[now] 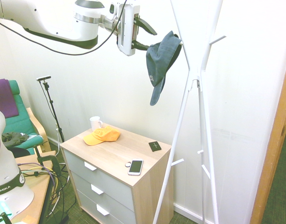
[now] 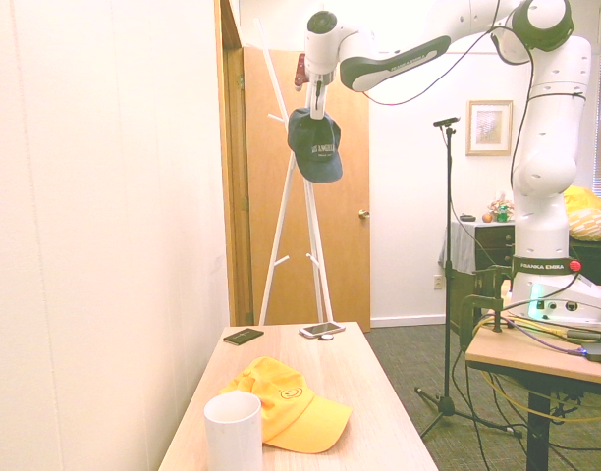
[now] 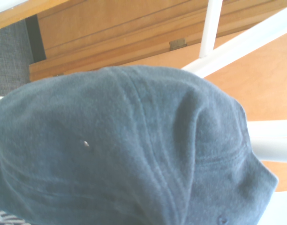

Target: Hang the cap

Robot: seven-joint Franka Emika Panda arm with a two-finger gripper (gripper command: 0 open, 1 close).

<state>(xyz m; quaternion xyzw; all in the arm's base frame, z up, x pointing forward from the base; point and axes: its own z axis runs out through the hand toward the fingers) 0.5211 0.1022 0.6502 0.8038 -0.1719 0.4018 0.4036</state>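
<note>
First exterior view: cap (image 1: 160,63), dark teal, hung brim-down against the white coat stand (image 1: 195,93), high up. Gripper (image 1: 152,36) just beside its crown, fingers spread apart, pinching nothing.

Second exterior view: cap (image 2: 314,144) dangled from a peg below the gripper (image 2: 313,101); yellow cap (image 2: 286,402), mug (image 2: 233,432) and phone (image 2: 321,330) lay on the dresser (image 2: 379,412).

Wrist view: cap (image 3: 124,150) filled the picture.

Step judged: release. Next move called for backing straight off without snagging fabric.

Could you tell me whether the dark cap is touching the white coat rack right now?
Touching. In the first exterior view the cap hangs with its crown against the coat rack, at a peg near the top. The wrist view shows white bars right behind the fabric.
</note>
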